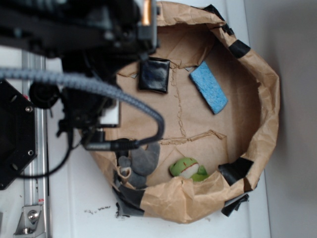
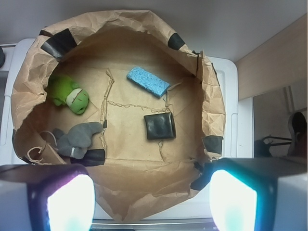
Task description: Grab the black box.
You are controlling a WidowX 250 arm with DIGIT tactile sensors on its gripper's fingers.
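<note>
I hold the gripper [image 2: 149,202] high with its jaws spread wide, so the box [image 2: 160,126] lies in plain view on the paper floor, beside the sponge [image 2: 147,81].

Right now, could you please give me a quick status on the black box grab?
Gripper open, high above the paper bowl. Black box flat on the floor, untouched. Blue sponge beside it, apart; nothing in the way.

The black box [image 2: 160,126] is small, flat, roughly square, glossy and wrinkled; it lies flat on brown paper, near a blue sponge [image 2: 147,81].
</note>
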